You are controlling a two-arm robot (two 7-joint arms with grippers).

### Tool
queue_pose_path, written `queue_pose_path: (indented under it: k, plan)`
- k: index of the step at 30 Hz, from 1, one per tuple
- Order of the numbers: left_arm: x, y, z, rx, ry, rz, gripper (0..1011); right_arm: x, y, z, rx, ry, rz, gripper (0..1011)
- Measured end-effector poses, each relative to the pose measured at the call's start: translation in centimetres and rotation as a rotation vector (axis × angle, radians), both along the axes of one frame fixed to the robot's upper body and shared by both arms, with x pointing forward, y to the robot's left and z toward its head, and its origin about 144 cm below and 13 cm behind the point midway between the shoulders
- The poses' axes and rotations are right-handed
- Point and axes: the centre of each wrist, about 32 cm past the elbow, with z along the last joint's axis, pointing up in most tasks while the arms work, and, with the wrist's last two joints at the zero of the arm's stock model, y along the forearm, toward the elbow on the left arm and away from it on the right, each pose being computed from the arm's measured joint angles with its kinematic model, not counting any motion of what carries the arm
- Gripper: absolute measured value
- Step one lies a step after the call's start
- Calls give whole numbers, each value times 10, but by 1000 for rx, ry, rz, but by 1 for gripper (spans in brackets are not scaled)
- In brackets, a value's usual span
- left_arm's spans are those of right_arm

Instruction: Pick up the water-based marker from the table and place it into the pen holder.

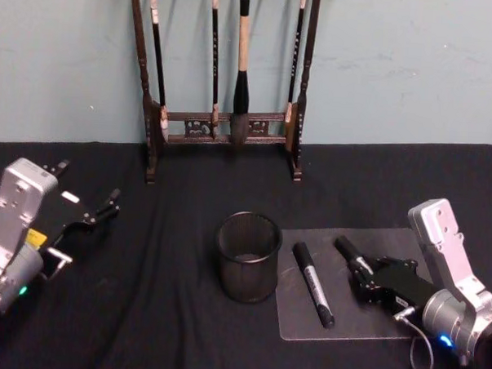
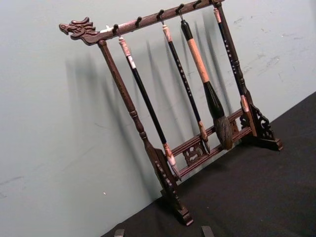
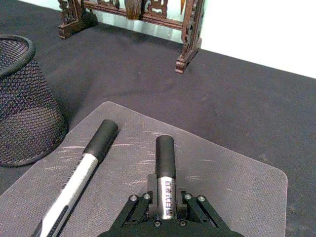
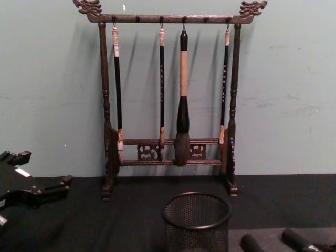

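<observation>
Right gripper: low over the front right part of the worktop, reaching in from the right edge. In the right wrist view its fingers are drawn in against the barrel of the water-based marker, one on each side. The grip sits on the labelled grey section, and the black cap points toward the rear edge. A hold on the barrel leaves the capped end free to lead into the cup. Whether the marker is off the surface cannot be told.

The marker lies over a translucent mat. A second marker lies on the same mat, nearer the centre, roughly parallel and apart from the held one. It is untouched.

Pen holder: upright, mouth open, just beside the mat's left edge, toward the centre of the worktop. It appears empty. It is near the gripped marker, so the carry would be short, passing over the second marker.

Left gripper: near the left edge, fingers spread wide, holding nothing, clear of the work.

Brush rack: at the rear edge, brushes hanging, well behind the holder.

Assessment: marker grasped; whether the lift has begun cannot be told; placement not yet done.
</observation>
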Motion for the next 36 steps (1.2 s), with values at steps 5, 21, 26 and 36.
queue_pose_path:
  k: [5,21,26,36]
  plan:
    - [0,0,0,0,0,0,1009,-3,-1,-2,23,-38,7,213]
    - [0,0,0,0,0,0,1009,-13,-5,-3,133,-174,73,213]
    - [0,0,0,0,0,0,1009,-14,-7,-2,161,-199,77,213]
    - [0,0,0,0,0,0,1009,-16,-10,-3,221,-268,112,213]
